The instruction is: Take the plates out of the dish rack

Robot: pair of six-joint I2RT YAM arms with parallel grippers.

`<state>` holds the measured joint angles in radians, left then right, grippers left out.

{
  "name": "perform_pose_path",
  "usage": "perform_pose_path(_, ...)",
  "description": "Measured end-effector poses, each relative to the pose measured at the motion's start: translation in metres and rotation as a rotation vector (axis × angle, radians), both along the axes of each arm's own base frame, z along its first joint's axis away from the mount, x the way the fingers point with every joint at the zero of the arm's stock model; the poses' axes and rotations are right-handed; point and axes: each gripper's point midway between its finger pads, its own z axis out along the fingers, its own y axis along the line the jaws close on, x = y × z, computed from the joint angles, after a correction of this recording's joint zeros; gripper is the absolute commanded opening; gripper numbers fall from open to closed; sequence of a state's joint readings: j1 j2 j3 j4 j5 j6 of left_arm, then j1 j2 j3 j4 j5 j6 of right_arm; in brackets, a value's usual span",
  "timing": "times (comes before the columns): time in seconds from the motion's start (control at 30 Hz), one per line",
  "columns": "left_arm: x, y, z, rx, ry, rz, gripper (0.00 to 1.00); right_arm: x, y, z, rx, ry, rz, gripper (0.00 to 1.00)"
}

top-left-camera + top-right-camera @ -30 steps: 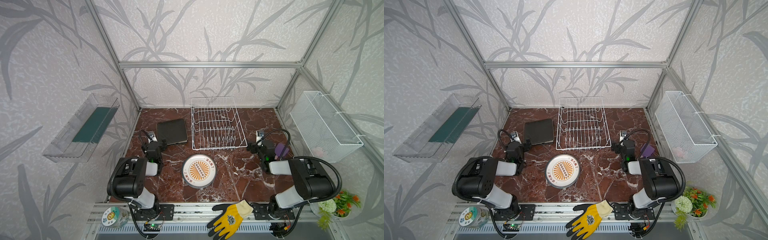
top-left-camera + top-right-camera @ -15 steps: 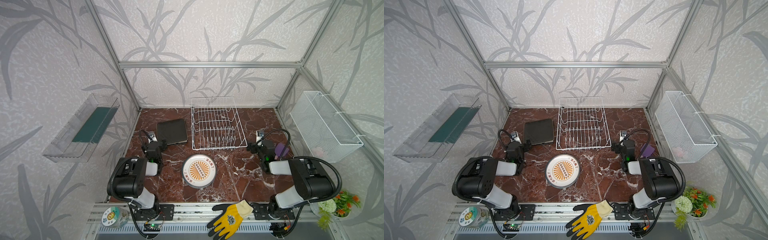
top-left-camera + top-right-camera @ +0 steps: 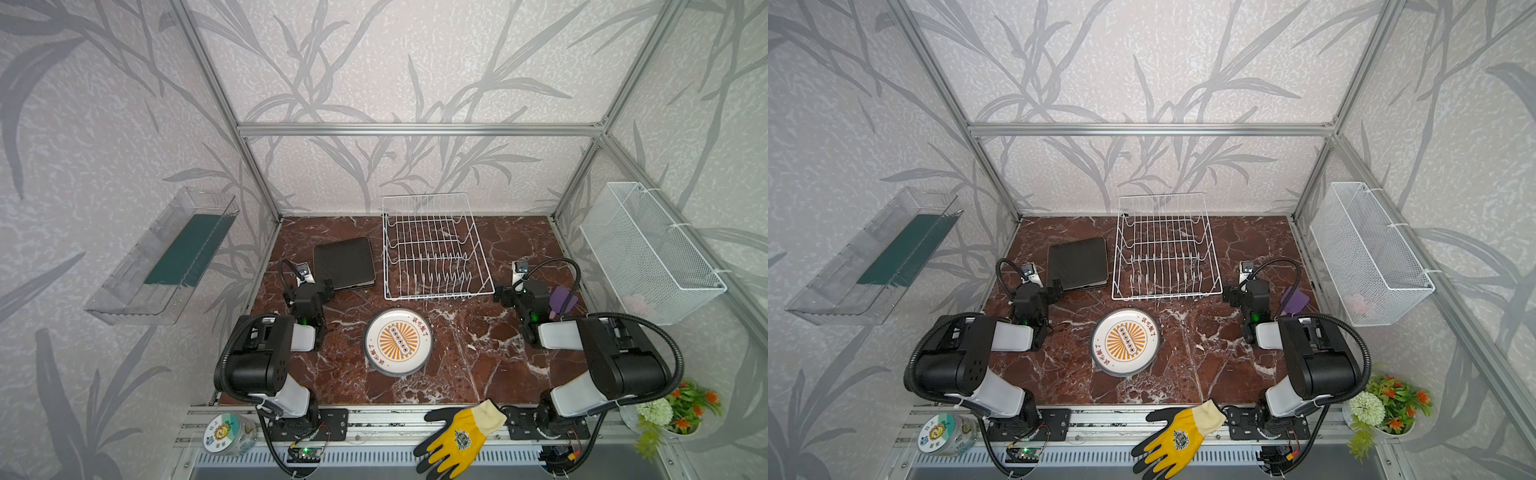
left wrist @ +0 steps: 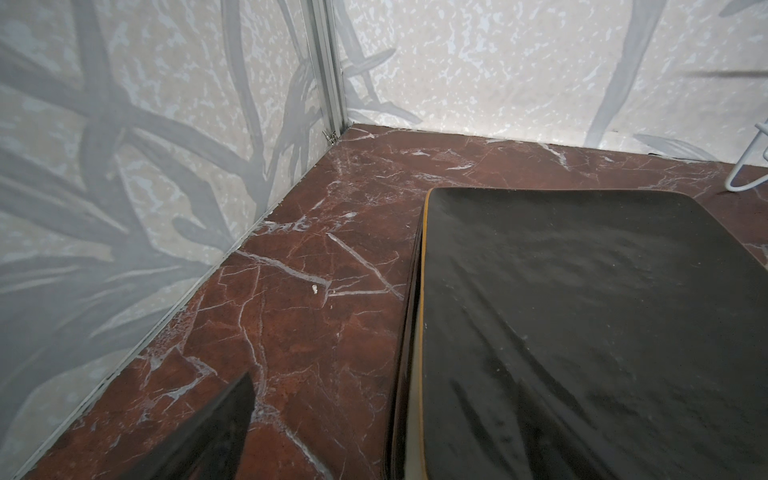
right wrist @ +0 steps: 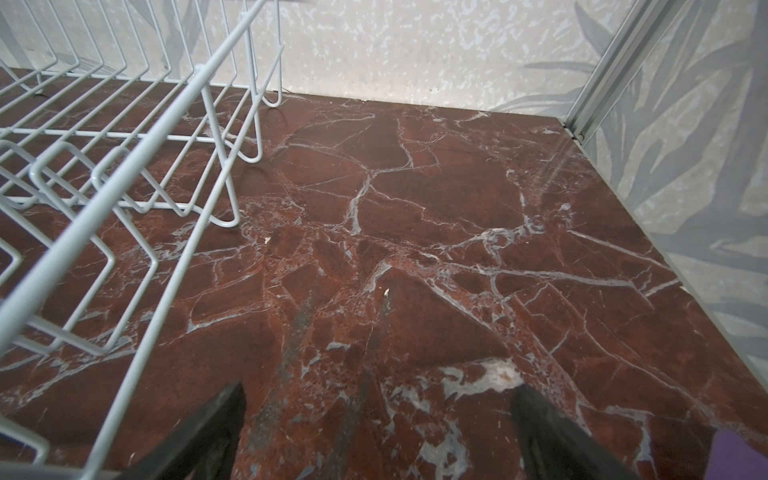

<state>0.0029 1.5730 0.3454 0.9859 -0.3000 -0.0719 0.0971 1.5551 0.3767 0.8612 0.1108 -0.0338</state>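
Note:
The white wire dish rack [image 3: 432, 249] [image 3: 1163, 249] stands at the back centre and holds nothing. Square plates [image 3: 344, 262] [image 3: 1077, 262] lie stacked, black backs up, to its left. Round plates [image 3: 399, 341] [image 3: 1126, 341] with orange sunburst faces are stacked in front of it. My left gripper [image 3: 309, 289] [image 3: 1038, 291] is open, low at the square stack's front left corner. In the left wrist view the stack [image 4: 582, 332] lies just beside one finger [image 4: 208, 432]. My right gripper [image 3: 525, 291] [image 5: 378, 395] is open over bare floor beside the rack's [image 5: 124, 187] front right corner.
A clear plastic tray [image 3: 166, 257] hangs on the left wall. On the right wall hangs a white mesh basket [image 3: 648, 253]. A purple object [image 3: 563, 299] lies just right of my right gripper. A yellow glove [image 3: 457, 436] rests on the front rail.

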Motion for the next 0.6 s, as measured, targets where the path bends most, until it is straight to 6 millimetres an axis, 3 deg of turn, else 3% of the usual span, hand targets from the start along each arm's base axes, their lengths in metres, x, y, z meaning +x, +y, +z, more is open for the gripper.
perform_pose_path(0.07,0.0002,-0.0004,-0.0001,0.003,0.002,-0.004,0.28,0.0000,0.0000,0.0000,0.000,0.000,0.000,0.99)
perform_pose_path(0.1,0.0002,-0.0006,-0.0002,0.003,0.002,-0.005,0.16,0.0000,0.0000,-0.0001,0.000,0.000,0.000,0.99)
perform_pose_path(0.13,0.0002,-0.0007,-0.0002,0.003,0.002,-0.006,0.13,0.0000,0.0000,-0.0001,0.000,0.000,0.000,0.99)
perform_pose_path(0.17,0.0003,-0.0008,-0.0002,0.003,0.002,-0.006,0.19,0.0000,0.0000,-0.0001,0.000,0.000,0.000,0.99)
perform_pose_path(0.2,0.0002,-0.0008,-0.0004,0.009,0.005,-0.008,0.41,0.0000,0.0000,-0.0001,0.000,0.000,0.000,0.99)
perform_pose_path(0.23,0.0002,-0.0009,-0.0006,0.007,0.006,-0.008,0.96,0.0000,0.0000,-0.0001,0.000,0.000,0.000,0.99)
perform_pose_path(0.6,0.0002,-0.0026,-0.0021,0.007,0.013,-0.017,0.99,-0.0001,0.0000,-0.0003,0.000,0.001,0.000,0.99)
